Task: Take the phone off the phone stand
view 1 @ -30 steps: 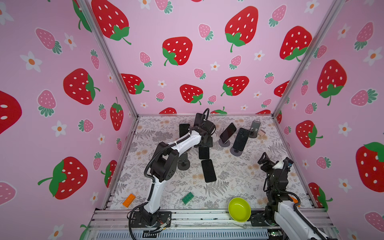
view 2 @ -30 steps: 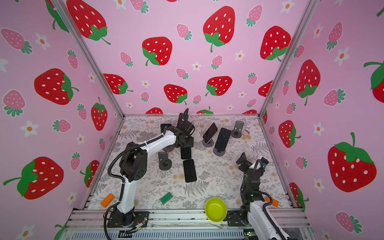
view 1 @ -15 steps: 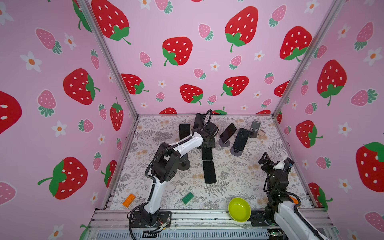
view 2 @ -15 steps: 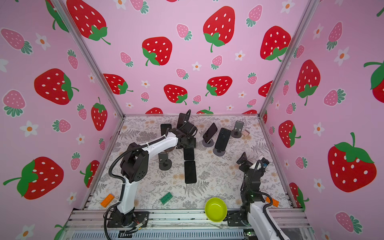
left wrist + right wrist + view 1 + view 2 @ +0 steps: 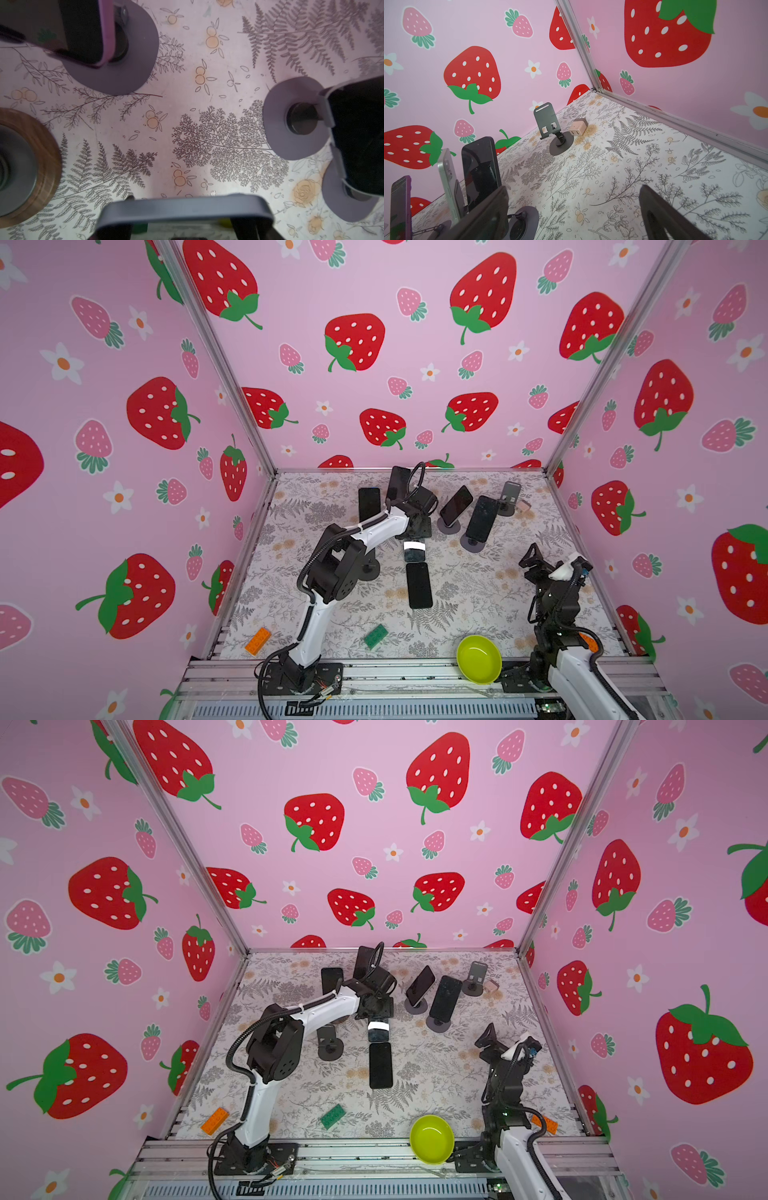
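Left hand (image 5: 185,225) pinches a grey-cased phone (image 5: 185,204), loaded phone stands (image 5: 291,133) crowding both sides; right hand (image 5: 573,188) hangs spread; the phone's screen now glints, earlier dark.

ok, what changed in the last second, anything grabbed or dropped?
The left gripper, shut on the phone, drifted slightly right and toward the front edge. The phone now shows a bright glare it lacked before, so it has probably tilted a little. Nothing was newly grabbed or let go. The right gripper is open and parked as before. The flat phone has shifted and turned slightly; the bowl is unmoved.
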`<state>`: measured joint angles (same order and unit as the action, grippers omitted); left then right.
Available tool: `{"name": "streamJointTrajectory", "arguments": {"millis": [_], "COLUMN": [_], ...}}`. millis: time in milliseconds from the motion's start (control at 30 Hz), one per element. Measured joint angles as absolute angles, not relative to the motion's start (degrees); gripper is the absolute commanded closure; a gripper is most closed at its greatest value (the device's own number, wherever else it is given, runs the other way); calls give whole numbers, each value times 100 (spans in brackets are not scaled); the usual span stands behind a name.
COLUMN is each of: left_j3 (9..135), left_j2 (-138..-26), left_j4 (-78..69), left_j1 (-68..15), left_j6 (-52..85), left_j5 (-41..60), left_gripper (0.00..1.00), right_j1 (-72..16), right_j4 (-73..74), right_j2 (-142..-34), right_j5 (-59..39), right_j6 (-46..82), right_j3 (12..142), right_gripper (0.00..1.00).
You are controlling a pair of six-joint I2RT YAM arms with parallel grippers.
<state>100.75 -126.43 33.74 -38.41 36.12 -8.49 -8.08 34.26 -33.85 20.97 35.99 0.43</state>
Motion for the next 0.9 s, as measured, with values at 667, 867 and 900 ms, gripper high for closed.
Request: {"name": "streamJointTrajectory", "arguments": {"millis": [667, 867, 900], "left_j3": [10082, 10082, 10082], "left_j2": [-12980, -12980, -12980], "left_j4": [3365, 3363, 3361], "left_j1": [-3841, -3841, -3841], "left_j6": [3573, 3573, 3573], "left_j5": [-943, -947, -950], "left_gripper": [30, 28, 27], "right_j1": [-808, -808, -808], "right_j4": [3293, 3291, 3293], "right_j2": [-3350, -3350, -3350], "right_j5": [2102, 2102, 2102], "right_j6": [3592, 3594, 3594], "right_j3": [43, 43, 43], "right_gripper": [0, 0, 0]}}
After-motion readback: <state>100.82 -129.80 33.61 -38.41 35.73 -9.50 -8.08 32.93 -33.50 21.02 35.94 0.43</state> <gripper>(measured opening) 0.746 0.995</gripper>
